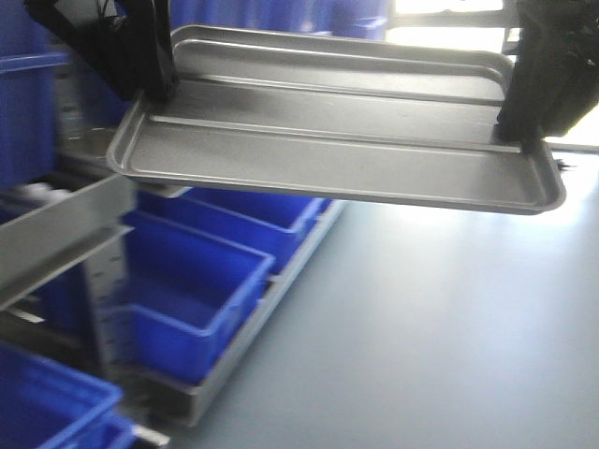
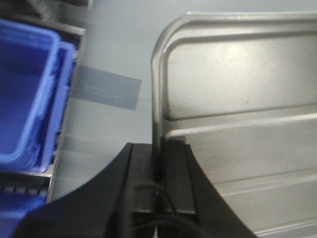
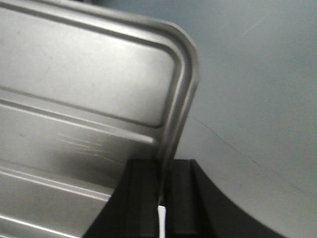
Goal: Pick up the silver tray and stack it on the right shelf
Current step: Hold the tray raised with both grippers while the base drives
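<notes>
silver tray (image 1: pixel 337 140), empty, hangs clamped by left end effector (image 2: pixel 159 173) and right end effector (image 3: pixel 162 184); blue bins (image 1: pixel 206 281) below.

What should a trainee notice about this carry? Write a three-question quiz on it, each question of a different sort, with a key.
1. True or false: only one gripper holds the shiny rectangular silver metal tray.
2. Where does the black left gripper clamp? A: the tray's raised rim. B: a ridge in the tray's floor. C: nothing.
3. How many long raised ridges cross the tray's floor?
Key: 1 false, the black right gripper clamps the opposite rim; 2 A; 3 two.
</notes>
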